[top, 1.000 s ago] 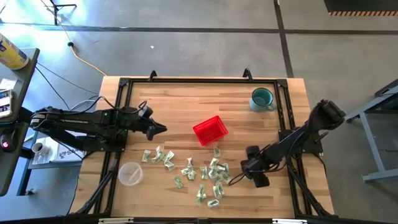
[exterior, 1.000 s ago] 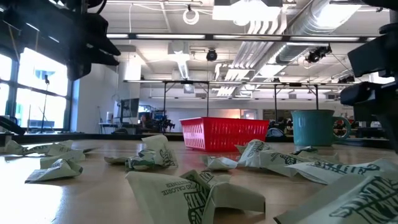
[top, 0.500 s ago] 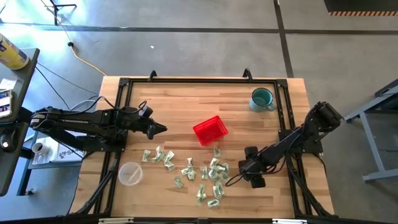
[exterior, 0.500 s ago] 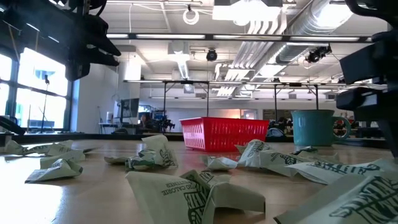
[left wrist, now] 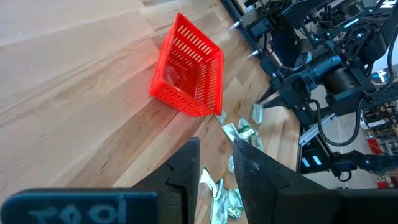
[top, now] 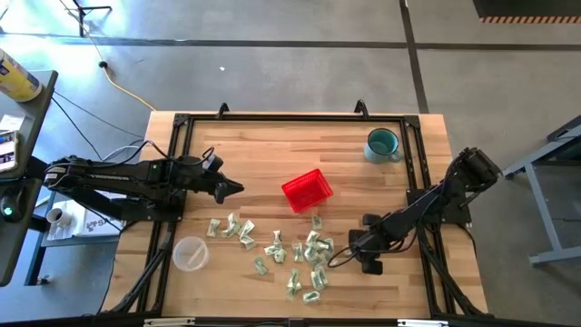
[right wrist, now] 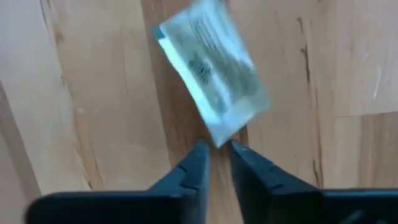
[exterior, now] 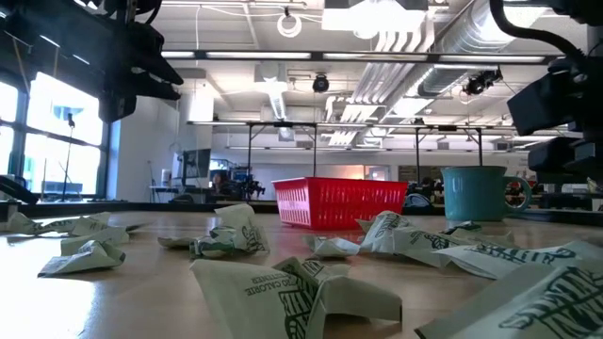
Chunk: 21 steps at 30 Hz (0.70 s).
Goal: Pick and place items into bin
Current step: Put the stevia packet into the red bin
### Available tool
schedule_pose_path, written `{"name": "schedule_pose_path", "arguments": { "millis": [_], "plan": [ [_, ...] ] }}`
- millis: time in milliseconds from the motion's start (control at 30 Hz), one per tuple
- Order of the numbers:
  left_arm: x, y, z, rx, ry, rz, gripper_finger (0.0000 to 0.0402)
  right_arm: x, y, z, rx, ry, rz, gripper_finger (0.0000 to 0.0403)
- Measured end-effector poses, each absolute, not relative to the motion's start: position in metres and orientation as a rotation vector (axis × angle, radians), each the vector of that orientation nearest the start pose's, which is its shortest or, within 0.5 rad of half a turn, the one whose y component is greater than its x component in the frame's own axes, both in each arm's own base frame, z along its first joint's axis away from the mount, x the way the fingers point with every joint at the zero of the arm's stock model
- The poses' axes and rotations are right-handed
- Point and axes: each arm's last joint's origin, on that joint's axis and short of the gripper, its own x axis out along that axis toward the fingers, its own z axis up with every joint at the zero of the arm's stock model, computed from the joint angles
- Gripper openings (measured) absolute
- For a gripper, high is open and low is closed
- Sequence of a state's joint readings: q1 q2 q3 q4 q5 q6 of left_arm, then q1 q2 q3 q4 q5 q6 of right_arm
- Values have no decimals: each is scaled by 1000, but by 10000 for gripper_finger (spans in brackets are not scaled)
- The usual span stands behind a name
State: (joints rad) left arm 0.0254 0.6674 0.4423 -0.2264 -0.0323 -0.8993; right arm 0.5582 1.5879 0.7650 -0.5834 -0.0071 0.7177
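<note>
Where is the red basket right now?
In the high view the red basket sits near the middle of the wooden table, just above the scattered packets, with the teal mug off toward the far right corner.

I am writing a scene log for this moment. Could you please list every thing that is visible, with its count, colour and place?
Wrapped items: about two dozen, pale green and silvery white, scattered on the table's near half, between the cup and the right gripper.
Basket: one, bright red, slotted sides, near the table's centre; looks empty in the left wrist view.
Mug: one, teal, far right corner.
Plastic cup: one, clear, near left part.
Table: one, light wood with a black frame.
Left gripper: dark, fingers nearly shut on nothing, hovers left of the basket.
Right gripper: dark, at the right edge of the pile, holding nothing, one wrapped item just beyond its fingertips.
</note>
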Motion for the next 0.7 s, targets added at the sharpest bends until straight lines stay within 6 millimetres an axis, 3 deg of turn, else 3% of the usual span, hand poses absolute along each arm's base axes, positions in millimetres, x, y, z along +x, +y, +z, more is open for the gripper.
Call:
{"name": "schedule_pose_path", "arguments": {
  "millis": [300, 433, 567, 700],
  "plan": [
    [152, 4, 229, -887, 405, 235, 133, 218, 133, 136, 211, 1408, -39, 206],
    [152, 4, 229, -888, 405, 235, 133, 228, 136, 146, 78, 1312, -23, 264],
    [152, 4, 229, -888, 405, 235, 133, 233, 136, 151, -39, 1253, -7, 299],
    [152, 4, 229, -888, 405, 235, 133, 233, 138, 149, -65, 1264, 66, 306]
  ]
}}
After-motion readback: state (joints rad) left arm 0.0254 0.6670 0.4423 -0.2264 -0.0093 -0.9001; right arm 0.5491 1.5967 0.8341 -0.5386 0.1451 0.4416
